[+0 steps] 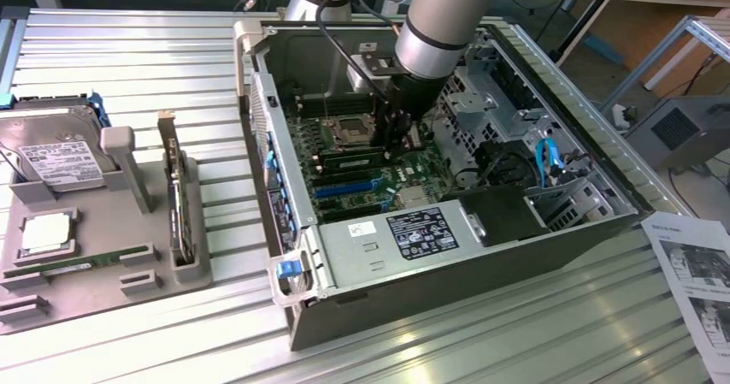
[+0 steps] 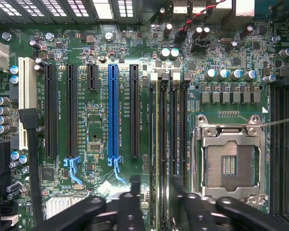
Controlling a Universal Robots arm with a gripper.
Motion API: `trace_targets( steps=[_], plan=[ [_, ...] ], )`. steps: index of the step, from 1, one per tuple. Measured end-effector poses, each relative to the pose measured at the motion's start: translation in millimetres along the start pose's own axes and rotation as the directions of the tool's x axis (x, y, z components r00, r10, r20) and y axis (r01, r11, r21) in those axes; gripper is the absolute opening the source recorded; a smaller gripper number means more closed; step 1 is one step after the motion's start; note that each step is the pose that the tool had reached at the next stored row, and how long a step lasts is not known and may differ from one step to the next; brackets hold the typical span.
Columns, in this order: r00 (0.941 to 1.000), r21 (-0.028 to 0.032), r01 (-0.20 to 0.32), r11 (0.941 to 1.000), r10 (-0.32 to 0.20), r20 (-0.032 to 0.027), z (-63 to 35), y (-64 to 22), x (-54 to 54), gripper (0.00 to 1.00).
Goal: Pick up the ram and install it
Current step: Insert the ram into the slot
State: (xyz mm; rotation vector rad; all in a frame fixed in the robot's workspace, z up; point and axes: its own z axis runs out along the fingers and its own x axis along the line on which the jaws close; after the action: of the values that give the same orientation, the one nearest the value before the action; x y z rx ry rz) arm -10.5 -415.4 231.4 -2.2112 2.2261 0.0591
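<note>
Between the spread jaws of the gripper (image 2: pixel 155 183), the ram (image 2: pixel 162 134) sits ungripped in the board (image 2: pixel 98 120).

A ribbed metal tabletop (image 1: pixel 149 50) gleams under bright light, with wooden furniture (image 1: pixel 644 20) behind it.

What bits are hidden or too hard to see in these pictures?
- Exterior view: the tips of the tool, hidden by its own dark body.
- Wrist view: one end of the ram, lost behind the tool.
- Exterior view: the paper sheet, cut off by the picture's edge, print too small to read.
</note>
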Motion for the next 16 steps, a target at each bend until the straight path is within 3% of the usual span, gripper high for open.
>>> trace_targets(
  steps=[3, 4, 8, 16],
  plan=[
    [1.0, 0.0, 0.0, 1.0, 0.0, 0.0, 0.0, 0.0, 0.0, 0.5],
    [1.0, 0.0, 0.0, 1.0, 0.0, 0.0, 0.0, 0.0, 0.0, 0.56],
    [1.0, -0.0001, 0.0, 1.0, 0.0, -0.0003, -1.0, 0.0, 0.0, 0.56],
    [1.0, 0.0, 0.0, 1.0, 0.0, -0.0001, -17.8, 0.4, -0.5, 0.56]
  ],
)
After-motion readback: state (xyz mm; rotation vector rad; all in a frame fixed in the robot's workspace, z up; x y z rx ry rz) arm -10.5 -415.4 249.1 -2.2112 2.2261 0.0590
